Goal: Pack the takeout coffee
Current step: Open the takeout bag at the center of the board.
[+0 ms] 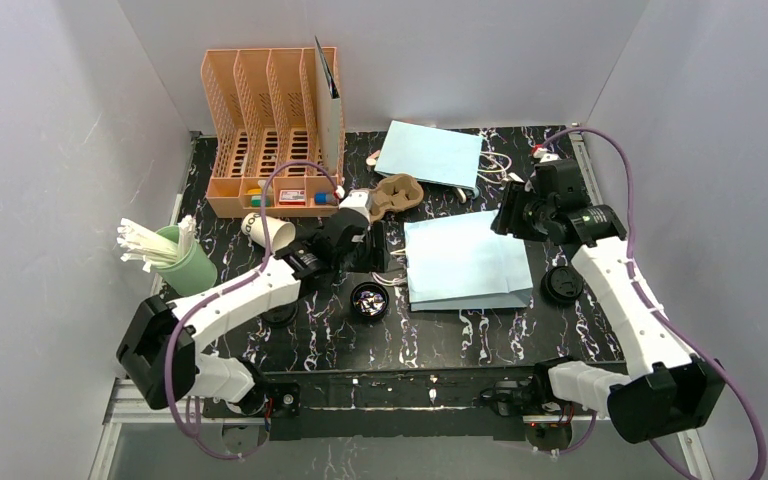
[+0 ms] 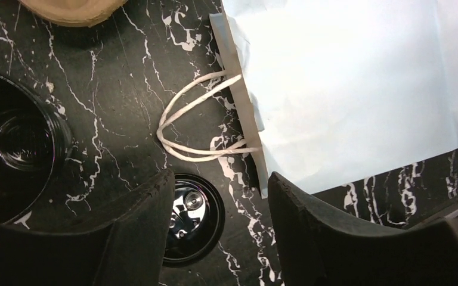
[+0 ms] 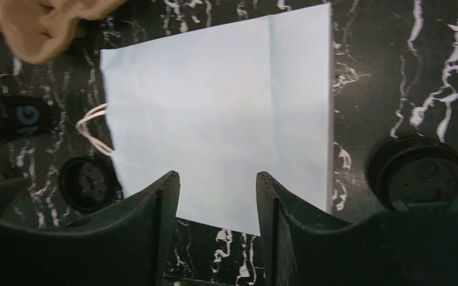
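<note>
Hovering over the middle of a black, white-veined marble-look table, both arms hang with jaws parted.

Left gripper: fingers apart, nothing between them, above bare tabletop just beside the white handles of the light-blue bag.

Right gripper: likewise released and empty, poised over the same bag, which lies flat at mid-frame.

Takeout coffee: one loose black lid lies on the table just right of the bag. A second dark lid lies near the bag's lower-left corner; in the left wrist view it shows partly under the left finger. A third dark round shape sits at that view's left edge; cannot tell whether cup or lid.

Brown pulp carrier sits above centre, with a second blue bag to its upper right.

Surroundings: peach slotted organiser at upper left, green holder of white sticks at left. Plain pale grey walls enclose three sides.
</note>
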